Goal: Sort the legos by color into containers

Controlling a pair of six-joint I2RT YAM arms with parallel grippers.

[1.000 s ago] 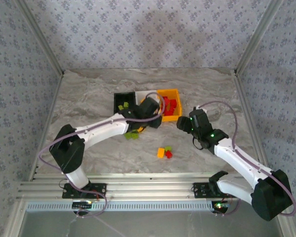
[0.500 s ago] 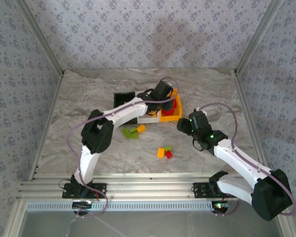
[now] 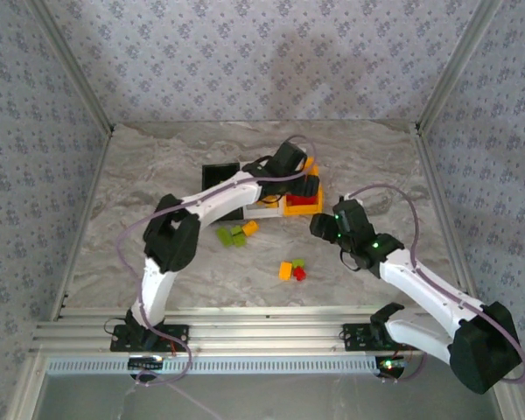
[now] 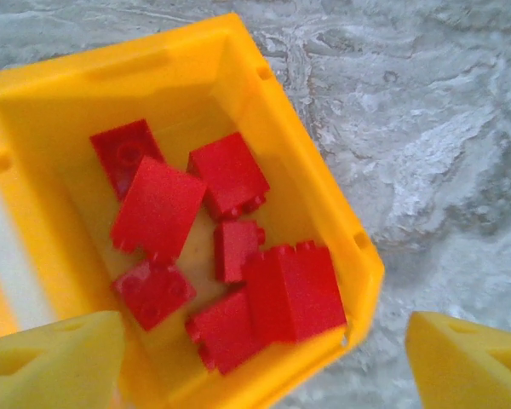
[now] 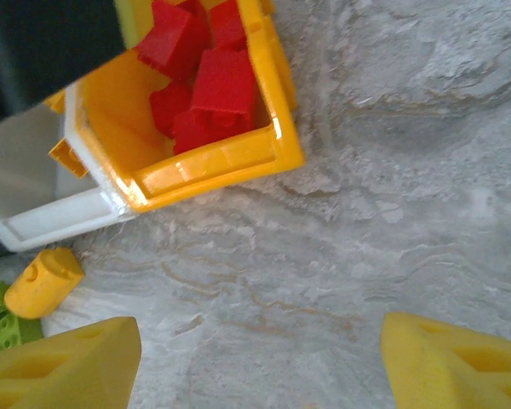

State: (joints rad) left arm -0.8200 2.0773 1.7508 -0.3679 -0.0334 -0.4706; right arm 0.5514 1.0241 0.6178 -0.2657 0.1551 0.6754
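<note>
1. Your left gripper (image 4: 260, 341) hangs directly above the orange-yellow open plastic bin (image 4: 324, 204). Its yellow foam pads (image 4: 55, 358) are spread wide, with nothing between them.
2. Several red plastic bricks (image 4: 157, 209) lie heaped on that bin's floor, all inside its rim.
3. That bin is joined to a white bin (image 3: 262, 211), and a black bin (image 3: 217, 177) sits beyond that. Your left arm stretches across the row.
4. Your right gripper (image 5: 260, 349) hovers over the grey marble-patterned table (image 5: 392, 213), just off the orange-yellow bin's near corner. Its jaws stand wide apart and hold nothing.
5. A rounded orange-yellow brick (image 5: 43, 281) and some lime green bricks (image 3: 230, 236) lie loose just in front of the white bin.
6. A small cluster of orange, green and red bricks (image 3: 291, 269) sits nearer the arm bases, between your two arms.
7. Open marble runs from the bin's right edge to the patterned side wall (image 3: 499, 105).
</note>
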